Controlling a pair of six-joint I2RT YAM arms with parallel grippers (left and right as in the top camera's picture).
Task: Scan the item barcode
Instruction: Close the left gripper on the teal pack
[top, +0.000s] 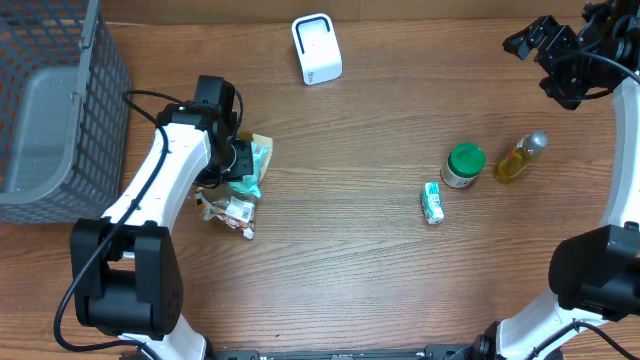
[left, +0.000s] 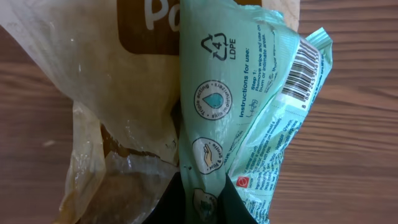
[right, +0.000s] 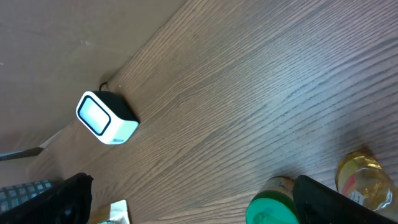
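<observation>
Two soft packs lie bunched together at left centre of the overhead view: a mint-green packet (top: 258, 158) and a tan bag (left: 106, 93) pressed against its side. Left gripper (top: 236, 160) is clamped on the packet's lower end, its jaws nearly together with the film pinched thin between them (whether a fold of the bag is caught too I cannot tell). Right gripper (top: 560, 60) hangs at the upper right, jaws wide apart, holding nothing.

The packet looks light and limp. It is thin glossy film, creased along its length, so it will likely droop and twist from a one-end grip. It could also slip if only a single slick layer is pinched. Nothing about it seems fragile.

Its barcode (left: 308, 65) sits at the upper right of the left wrist view, on a wrinkled, tilted flap at the far end from the jaws. That end must be left uncovered, and a hold at the opposite end suits this. A thicker, folded part of the body would probably grip more surely. The scanner (top: 316, 48) stands at top centre, well apart from the packet.
</observation>
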